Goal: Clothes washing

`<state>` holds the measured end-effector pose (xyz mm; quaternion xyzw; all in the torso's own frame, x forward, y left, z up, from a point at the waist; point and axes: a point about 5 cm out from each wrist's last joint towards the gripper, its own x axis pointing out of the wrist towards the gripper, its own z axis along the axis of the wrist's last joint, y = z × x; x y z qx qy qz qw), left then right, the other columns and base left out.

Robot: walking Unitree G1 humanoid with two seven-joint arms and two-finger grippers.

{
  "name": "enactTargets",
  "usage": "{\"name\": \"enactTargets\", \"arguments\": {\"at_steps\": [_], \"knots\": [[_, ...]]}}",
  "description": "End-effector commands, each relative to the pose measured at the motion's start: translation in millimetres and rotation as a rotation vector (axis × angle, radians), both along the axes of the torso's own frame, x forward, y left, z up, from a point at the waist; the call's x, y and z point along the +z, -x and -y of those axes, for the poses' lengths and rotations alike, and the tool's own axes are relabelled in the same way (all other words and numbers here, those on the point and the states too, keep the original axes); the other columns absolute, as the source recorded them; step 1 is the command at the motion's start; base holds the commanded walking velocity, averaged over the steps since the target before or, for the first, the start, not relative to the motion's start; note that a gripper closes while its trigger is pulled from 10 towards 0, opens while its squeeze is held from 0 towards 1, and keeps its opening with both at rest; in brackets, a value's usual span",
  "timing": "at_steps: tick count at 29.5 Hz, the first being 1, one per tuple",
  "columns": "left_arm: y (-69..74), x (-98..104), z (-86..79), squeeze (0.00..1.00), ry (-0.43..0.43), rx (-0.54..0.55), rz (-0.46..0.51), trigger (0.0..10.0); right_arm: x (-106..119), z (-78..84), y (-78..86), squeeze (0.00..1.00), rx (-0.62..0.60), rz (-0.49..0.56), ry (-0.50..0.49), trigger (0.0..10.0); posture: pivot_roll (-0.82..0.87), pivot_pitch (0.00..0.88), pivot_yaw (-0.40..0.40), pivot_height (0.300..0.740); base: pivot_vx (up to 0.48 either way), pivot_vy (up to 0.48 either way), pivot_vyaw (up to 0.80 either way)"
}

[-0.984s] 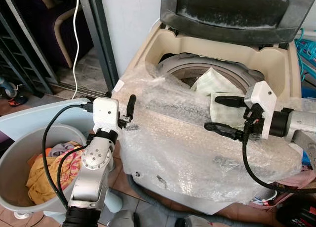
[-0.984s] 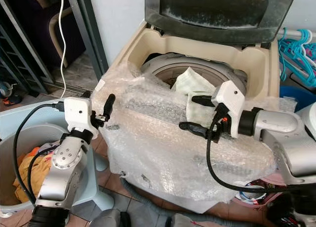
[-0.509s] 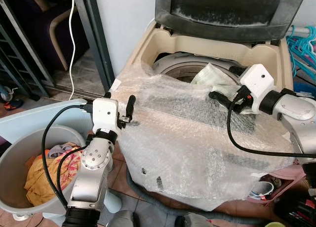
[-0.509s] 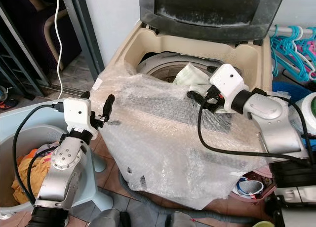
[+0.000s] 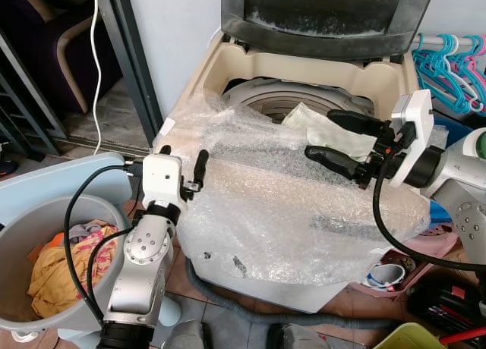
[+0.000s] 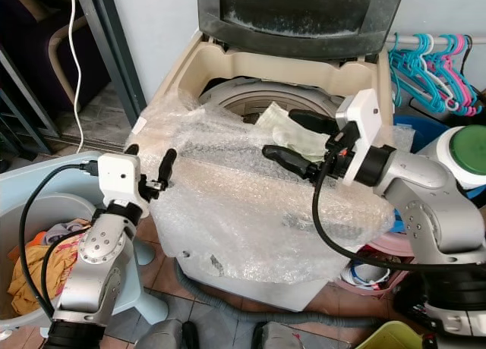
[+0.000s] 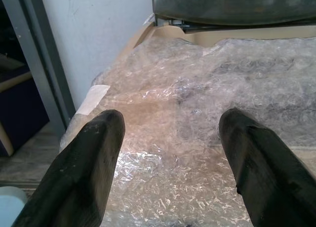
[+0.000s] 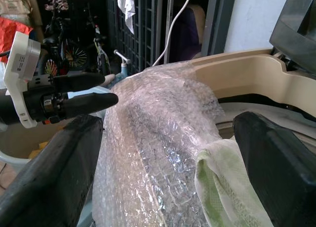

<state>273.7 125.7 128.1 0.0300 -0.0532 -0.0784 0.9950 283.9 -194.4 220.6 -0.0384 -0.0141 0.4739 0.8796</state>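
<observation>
lid up on the cream top-loading washing machine (image 5: 380,80), so the drum mouth stands open for loading — the rest placed against that machine. draped over its front rim and down its front panel, a crinkled sheet of clear bubble wrap (image 5: 273,212), apparently packing left on. hanging half out of the drum mouth, over the wrap's upper edge, a pale green-white cloth (image 5: 328,130); not fully inside, so probably the piece in hand for this step.

just in front of the drum mouth, the right gripper (image 5: 343,140), black fingers spread wide apart and gripping nothing, one finger above the cloth and one below its hanging edge — seemingly poised to pinch it or nudge it in. at the machine's front left corner, the left gripper (image 5: 184,178), fingers likewise parted and empty, pointed across the wrap, likely waiting its turn.

down to the machine's left on a light-blue plastic seat, a grey plastic tub (image 5: 30,235) with orange and pink laundry (image 5: 57,269) heaped inside — more washing waiting. off the machine's right side, turquoise and pink hangers (image 5: 448,61).
</observation>
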Motion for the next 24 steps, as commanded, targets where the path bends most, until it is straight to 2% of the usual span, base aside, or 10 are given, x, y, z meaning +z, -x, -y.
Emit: {"name": "enactTargets", "arguments": {"at_steps": [1, 3, 7, 9, 11, 17, 19, 21, 23, 24], "knots": [[1.0, 2, 0.9, 0.00, 0.000, -0.008, 0.006, 10.0, 3, 1.8, 0.5, 1.00, -0.040, 0.040, 0.017, 10.0, -0.07, 0.073, 0.036, 0.740, 0.000, 0.000, 0.00], [-0.4, 3, 1.5, 0.00, 0.000, -0.010, 0.008, 10.0, 3, 1.8, -2.0, 1.00, -0.083, 0.076, 0.048, 10.0, -0.07, 0.075, 0.038, 0.740, 0.000, 0.000, 0.00], [-3.2, 6, 0.9, 0.00, -0.004, -0.011, 0.017, 10.0, 9, -1.3, 3.3, 1.00, -0.040, 0.069, 0.047, 10.0, -0.07, 0.083, 0.040, 0.740, 0.000, 0.000, 0.00], [-4.0, 8, -2.7, 0.00, -0.011, 0.000, 0.026, 10.0, 10, 0.7, 6.1, 1.00, -0.016, 0.076, 0.137, 10.0, -0.07, 0.101, 0.040, 0.740, 0.000, 0.000, 0.00], [-3.9, 10, -4.4, 0.00, -0.013, 0.005, 0.029, 10.0, 9, 4.4, 7.6, 1.00, -0.002, 0.064, 0.178, 10.0, -0.07, 0.105, 0.038, 0.740, 0.000, 0.000, 0.00], [-2.8, 11, -5.7, 0.00, -0.013, 0.016, 0.036, 10.0, 9, 14.2, 8.4, 1.00, -0.001, 0.035, 0.194, 10.0, -0.07, 0.115, 0.029, 0.740, 0.000, 0.000, 0.00], [-2.5, 11, -6.1, 0.00, -0.011, 0.021, 0.034, 10.0, 11, 12.2, 10.0, 1.00, 0.024, 0.012, 0.163, 10.0, -0.07, 0.115, 0.028, 0.740, 0.000, 0.000, 0.00], [-1.2, 9, -4.5, 0.00, -0.009, 0.016, 0.028, 10.0, 6, 8.2, 12.2, 1.00, 0.048, -0.005, 0.177, 10.0, -0.07, 0.115, 0.028, 0.740, 0.000, 0.000, 0.00], [0.1, 8, -2.9, 0.00, -0.013, 0.018, 0.020, 10.0, 2, 3.9, 8.8, 1.00, 0.012, 0.012, 0.176, 10.0, -0.07, 0.117, 0.027, 0.740, 0.000, 0.000, 0.00], [0.7, 6, -2.4, 0.00, -0.011, 0.023, 0.011, 10.0, -1, -0.3, 4.3, 1.00, -0.040, 0.056, 0.179, 10.0, -0.07, 0.118, 0.026, 0.740, 0.000, 0.000, 0.00]]}}
